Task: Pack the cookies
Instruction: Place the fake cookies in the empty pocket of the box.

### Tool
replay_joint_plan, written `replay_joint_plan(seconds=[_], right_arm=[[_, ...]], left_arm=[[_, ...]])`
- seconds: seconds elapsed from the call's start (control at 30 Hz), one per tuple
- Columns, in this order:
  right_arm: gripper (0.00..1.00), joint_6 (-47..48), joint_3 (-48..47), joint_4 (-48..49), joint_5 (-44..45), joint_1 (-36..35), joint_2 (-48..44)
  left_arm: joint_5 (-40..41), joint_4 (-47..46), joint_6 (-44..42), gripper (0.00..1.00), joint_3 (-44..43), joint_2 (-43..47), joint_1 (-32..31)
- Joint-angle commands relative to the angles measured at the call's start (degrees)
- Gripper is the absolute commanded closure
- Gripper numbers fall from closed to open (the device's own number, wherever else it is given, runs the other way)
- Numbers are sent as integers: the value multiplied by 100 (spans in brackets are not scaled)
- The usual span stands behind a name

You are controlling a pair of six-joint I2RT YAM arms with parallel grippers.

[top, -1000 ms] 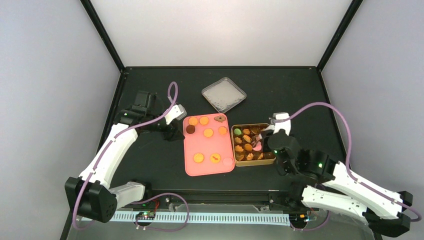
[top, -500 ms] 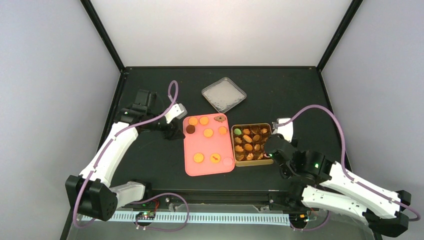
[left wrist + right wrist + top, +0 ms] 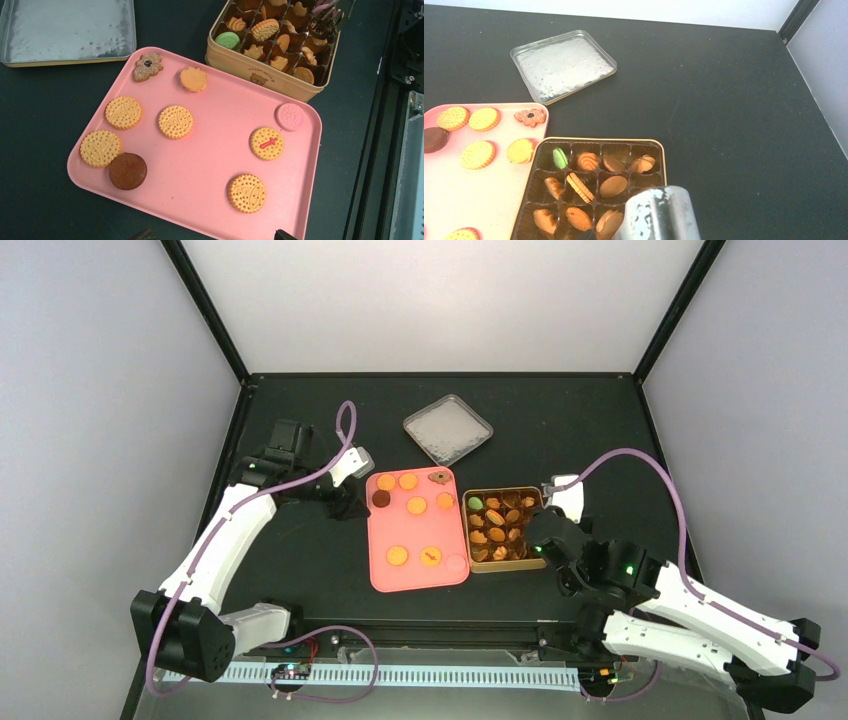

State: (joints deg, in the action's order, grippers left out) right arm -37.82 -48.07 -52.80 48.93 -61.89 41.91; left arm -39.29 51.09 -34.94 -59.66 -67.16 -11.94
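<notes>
Nine cookies (image 3: 175, 121) lie scattered on the pink tray (image 3: 210, 165), and more sit in the compartments of the gold tin (image 3: 260, 75) just beside the tray's right edge on the tabletop (image 3: 600, 430). The left end effector (image 3: 347, 503) hovers at the tray's far left corner, its fingers wide apart and empty. The right end effector (image 3: 553, 512), by the tin's right wall, grips metal tongs (image 3: 659, 215).

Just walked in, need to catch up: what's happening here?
Cookies are being packed from a pink tray into a compartmented tin. Nine cookies lie on the tray; many tin compartments are filled. The left claw hovers open by the tray's far left corner; the right claw is at the tin's right edge.
</notes>
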Motion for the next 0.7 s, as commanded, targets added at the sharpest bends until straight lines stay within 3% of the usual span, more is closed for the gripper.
replay_joint_plan(seconds=[0.0,0.33,0.67], right_arm=[[58,209,-206,267,175,28,-7],[67,669,-599,250,456,88,247],[85,859,-442,263,555,244,-32]], left_arm=[[-166,90,-26,37,-134,-17,49],[-129,68,-39,37,-65,68,77],[-185,33,4,37,-70,9,81]])
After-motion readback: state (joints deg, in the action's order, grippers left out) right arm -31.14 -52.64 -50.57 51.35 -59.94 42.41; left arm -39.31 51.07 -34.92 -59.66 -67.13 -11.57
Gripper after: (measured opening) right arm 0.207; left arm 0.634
